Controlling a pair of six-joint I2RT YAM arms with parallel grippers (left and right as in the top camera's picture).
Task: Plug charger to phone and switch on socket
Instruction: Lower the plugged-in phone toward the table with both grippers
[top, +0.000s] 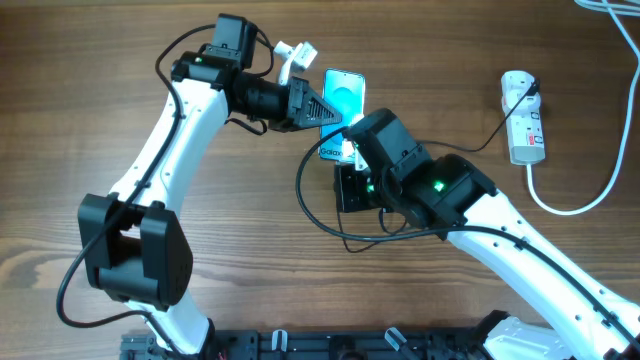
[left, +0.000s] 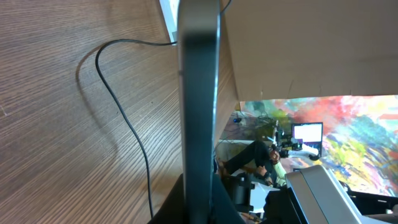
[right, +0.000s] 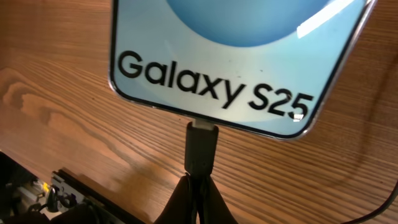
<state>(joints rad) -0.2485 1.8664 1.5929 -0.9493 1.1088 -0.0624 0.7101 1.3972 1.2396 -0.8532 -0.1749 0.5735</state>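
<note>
The phone (top: 343, 98), cyan-screened with "Galaxy S25" on its white band, is held off the table by my left gripper (top: 322, 108), which is shut on its front and back faces at one side. In the left wrist view the phone (left: 199, 93) shows edge-on between the fingers. My right gripper (right: 200, 186) is shut on the charger's black connector (right: 202, 146), whose tip sits in the port at the phone's bottom edge (right: 211, 93). The thin black charger cable (top: 480, 140) runs to the white socket (top: 524, 117) at the right, where its plug sits.
The socket's thick white cord (top: 600, 190) loops off the right edge. A slack loop of charger cable (top: 315, 215) lies on the wooden table under the right arm. A small white object (top: 292, 55) is behind the left wrist.
</note>
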